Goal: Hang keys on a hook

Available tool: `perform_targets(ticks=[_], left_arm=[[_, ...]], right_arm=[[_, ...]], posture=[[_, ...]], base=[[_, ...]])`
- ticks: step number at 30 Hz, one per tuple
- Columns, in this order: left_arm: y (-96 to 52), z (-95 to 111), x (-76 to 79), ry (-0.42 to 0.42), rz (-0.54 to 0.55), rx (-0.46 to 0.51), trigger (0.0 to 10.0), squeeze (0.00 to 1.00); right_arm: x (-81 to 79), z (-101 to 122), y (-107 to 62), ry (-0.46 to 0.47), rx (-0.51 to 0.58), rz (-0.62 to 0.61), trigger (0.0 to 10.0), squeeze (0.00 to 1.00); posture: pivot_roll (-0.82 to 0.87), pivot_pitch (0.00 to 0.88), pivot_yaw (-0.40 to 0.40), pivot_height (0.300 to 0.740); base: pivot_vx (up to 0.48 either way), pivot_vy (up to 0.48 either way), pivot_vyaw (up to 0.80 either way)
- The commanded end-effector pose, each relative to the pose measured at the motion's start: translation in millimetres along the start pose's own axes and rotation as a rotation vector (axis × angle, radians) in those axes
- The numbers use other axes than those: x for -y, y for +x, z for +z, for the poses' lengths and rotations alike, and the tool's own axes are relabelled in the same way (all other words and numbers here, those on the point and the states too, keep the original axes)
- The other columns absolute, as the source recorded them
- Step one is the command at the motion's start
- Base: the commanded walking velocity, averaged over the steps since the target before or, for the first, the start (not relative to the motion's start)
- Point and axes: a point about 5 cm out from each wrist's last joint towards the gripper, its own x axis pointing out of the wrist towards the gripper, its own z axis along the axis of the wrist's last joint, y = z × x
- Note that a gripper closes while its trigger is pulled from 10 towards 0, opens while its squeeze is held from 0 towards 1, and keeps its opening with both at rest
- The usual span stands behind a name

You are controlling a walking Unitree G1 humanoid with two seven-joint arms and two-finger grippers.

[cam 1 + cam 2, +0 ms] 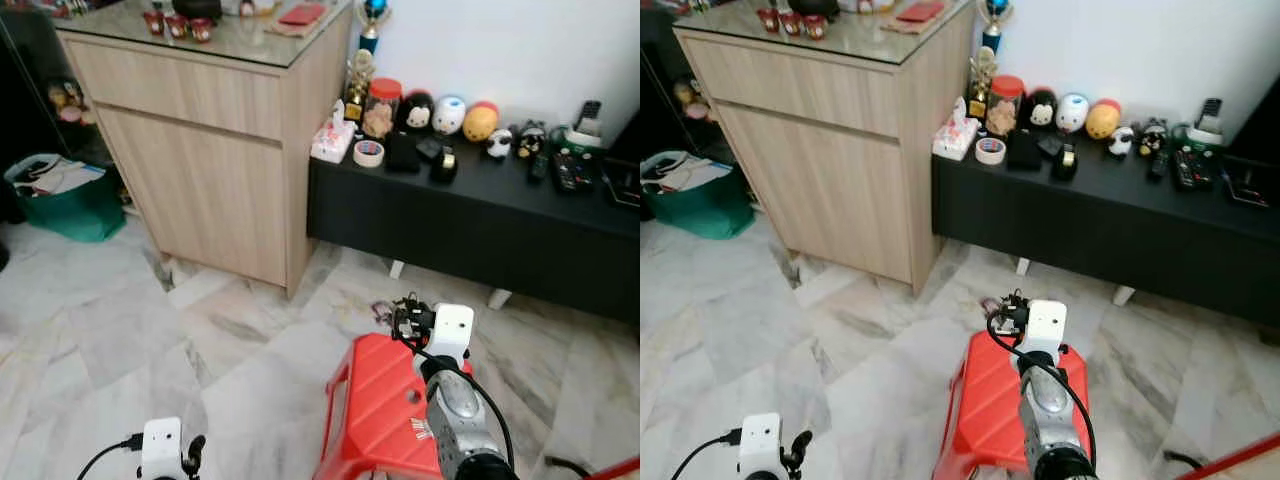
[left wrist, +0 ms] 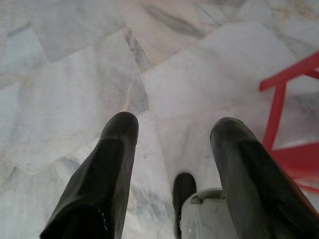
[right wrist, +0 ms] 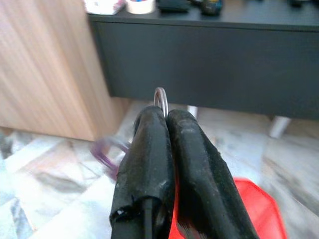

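Where right gripper [image 3: 167, 119] clamps (tight): keys [image 3: 160, 101]

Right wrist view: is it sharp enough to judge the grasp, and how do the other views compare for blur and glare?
Right wrist view: the right claw is sharp, shut on the key ring; the purple loop is smeared. Eye views: evenly lit, slightly soft, with glare on the cabinet's glass top. Left wrist view: the left claw is open and soft-focused, the marble floor washed pale.
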Motion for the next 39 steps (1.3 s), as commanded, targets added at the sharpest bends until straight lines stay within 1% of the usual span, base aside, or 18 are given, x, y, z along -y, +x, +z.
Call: perform_targets(ticks=[1,8,23,28,39], left_arm=[[-3.7,-9.5,-2.1,0.003,0.011,-0.04,10.0,0.0],[-4.4,-11.3,-1.7,0.007,0.008,-0.047,10.0,0.0],[-3.5,-9.7,-1.2,0.01,0.006,-0.045,10.0,0.0],[-3.7,-10.7,-0.2,0.019,0.005,-0.051,10.0,0.0],[-3.7,-10.2,0.6,0.007,0.008,-0.045,10.0,0.0]], right_arm=[[8.1,-2.6,-0.3,0.014,-0.024,-0.029,10.0,0.0],[9.1,-4.8,-0.7,0.038,-0.036,-0.049,10.0,0.0],[8.8,-0.1,1.4,0.043,-0.02,-0.064,10.0,0.0],[8.7,0.2,1.6,0.05,-0.025,-0.07,10.0,0.0],[7.9,1.2,2.1,0.045,-0.026,-0.066,10.0,0.0]], posture=[[0.01,0.031,-0.072,0.722],[0.0,0.033,-0.069,0.722],[0.0,0.041,-0.068,0.722],[0.0,0.043,-0.069,0.722],[0.0,0.047,-0.072,0.722]], base=[[-0.296,0.0,0.0],[-0.295,0.0,0.0],[-0.287,0.0,0.0],[0.0,0.0,0.0],[0.0,0.0,-0.76]])
